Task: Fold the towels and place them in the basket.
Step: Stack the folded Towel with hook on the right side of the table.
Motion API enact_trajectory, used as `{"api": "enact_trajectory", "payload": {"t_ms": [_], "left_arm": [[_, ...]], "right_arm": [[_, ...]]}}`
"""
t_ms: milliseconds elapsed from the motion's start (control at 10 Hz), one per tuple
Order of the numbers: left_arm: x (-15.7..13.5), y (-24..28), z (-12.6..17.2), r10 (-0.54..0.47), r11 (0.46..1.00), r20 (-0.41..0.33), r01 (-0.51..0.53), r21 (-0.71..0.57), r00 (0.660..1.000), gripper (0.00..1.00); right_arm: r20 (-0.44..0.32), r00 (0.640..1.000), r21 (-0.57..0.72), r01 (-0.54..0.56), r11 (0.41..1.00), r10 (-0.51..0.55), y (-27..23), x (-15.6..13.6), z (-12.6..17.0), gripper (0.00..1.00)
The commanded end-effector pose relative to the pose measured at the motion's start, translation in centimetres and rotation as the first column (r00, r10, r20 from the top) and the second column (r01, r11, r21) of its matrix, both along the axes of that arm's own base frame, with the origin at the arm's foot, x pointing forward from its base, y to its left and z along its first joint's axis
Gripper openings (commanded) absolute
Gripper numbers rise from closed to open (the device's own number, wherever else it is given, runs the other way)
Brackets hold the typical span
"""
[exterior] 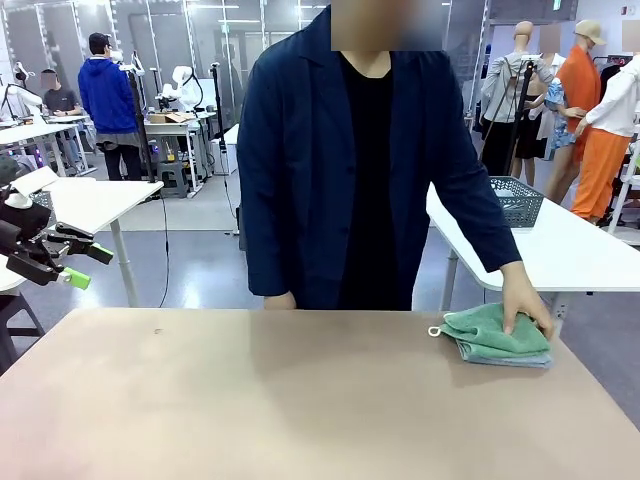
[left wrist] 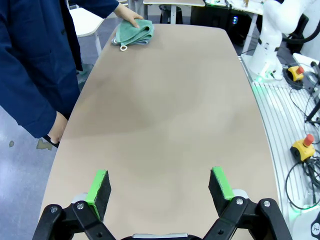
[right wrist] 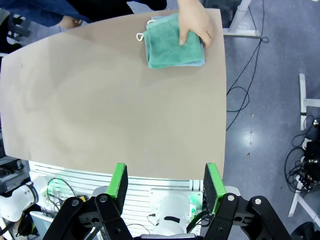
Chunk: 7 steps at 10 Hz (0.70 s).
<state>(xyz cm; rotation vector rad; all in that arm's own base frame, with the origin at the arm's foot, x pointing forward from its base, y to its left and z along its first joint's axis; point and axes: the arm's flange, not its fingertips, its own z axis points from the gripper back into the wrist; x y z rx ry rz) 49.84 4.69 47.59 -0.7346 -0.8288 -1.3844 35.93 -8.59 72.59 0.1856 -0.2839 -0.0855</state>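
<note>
Both jaws spread wide, empty, person's hand (exterior: 524,303) on towels (exterior: 492,337)

- Tan table (exterior: 250,400) spreads out ahead of the claw.
- Person in a dark blue jacket (exterior: 290,180) stands across it, on its far side.

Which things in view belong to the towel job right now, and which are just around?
For the job:
- green towel, on top of the stack, under the person's hand
- grey-blue towel, edge showing beneath it
- left gripper, open, over the bare table
- right gripper, open

Just around:
- grey mesh basket, on the white table behind the person
</note>
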Motion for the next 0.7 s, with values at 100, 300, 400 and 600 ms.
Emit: {"api": "enact_trajectory", "payload": {"t_ms": [100, 300, 400, 600], "left_arm": [[-0.10, -0.01, 0.12, -0.002, 1.000, 0.003, 0.002, -0.002, 1.000, 1.00], [-0.10, -0.01, 0.12, -0.002, 1.000, 0.003, 0.002, -0.002, 1.000, 1.00], [-0.10, -0.01, 0.12, -0.002, 1.000, 0.003, 0.002, -0.002, 1.000, 1.00], [-0.10, -0.01, 0.12, -0.002, 1.000, 0.003, 0.002, -0.002, 1.000, 1.00]], "right_arm": [[0.000, 1.000, 0.007, -0.002, 1.000, 0.002, 0.01, -0.13, 0.02, 0.77], [0.000, 1.000, 0.007, -0.002, 1.000, 0.002, 0.01, -0.13, 0.02, 0.77], [0.000, 1.000, 0.007, -0.002, 1.000, 0.002, 0.01, -0.13, 0.02, 0.77], [0.000, 1.000, 0.007, -0.002, 1.000, 0.002, 0.01, -0.13, 0.02, 0.77]]}}
